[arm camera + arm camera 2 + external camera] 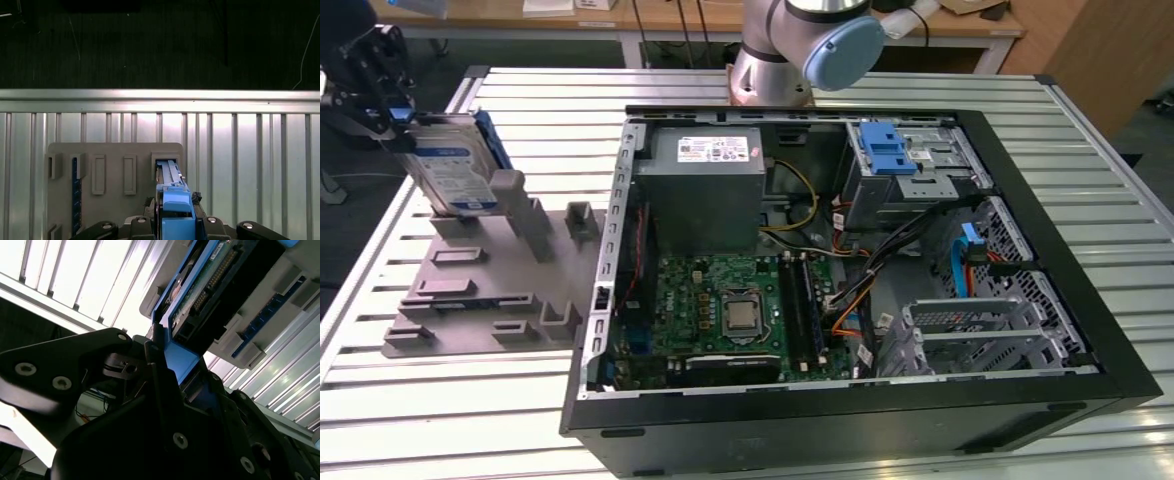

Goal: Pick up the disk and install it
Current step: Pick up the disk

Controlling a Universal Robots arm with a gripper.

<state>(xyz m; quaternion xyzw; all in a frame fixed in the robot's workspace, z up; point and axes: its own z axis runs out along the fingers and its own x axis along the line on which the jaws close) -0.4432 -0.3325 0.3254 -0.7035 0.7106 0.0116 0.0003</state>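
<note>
gripper (398,118) clenched on disk (450,168), upright at grey rack (467,300); open computer case (854,425) beside.

Disk (450,165) seemingly in holder (467,300), beside case (854,425)

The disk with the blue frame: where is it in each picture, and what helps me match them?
Exterior view: the disk stands on edge in the grey stand, at the exterior view's left.
Second wrist view: close up, the disk shows its circuit-board side.
First wrist view: the disk is edge-on, blue frame toward the camera.
Shared landmark: the grey stand under it.
</note>
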